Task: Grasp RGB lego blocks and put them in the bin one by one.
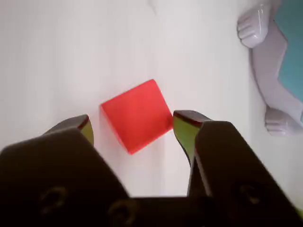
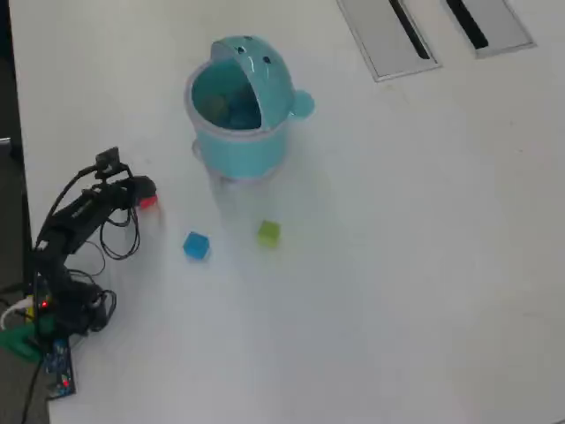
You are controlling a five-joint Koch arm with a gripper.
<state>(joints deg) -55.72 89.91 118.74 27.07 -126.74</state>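
Red block (image 1: 137,116) sits on the table (image 1: 71,56) between the spread jaws of the gripper (image 1: 133,130), turned cornerwise to them, its right corner close to the right tip and the left tip well clear. The step in hand looks like a later grasp; next the jaws likely need to close on it, then lift toward the bin (image 2: 238,110). Only the overhead view shows the blue block (image 2: 196,246) and green block (image 2: 268,232) lying right of the gripper, and the bin's open lid.
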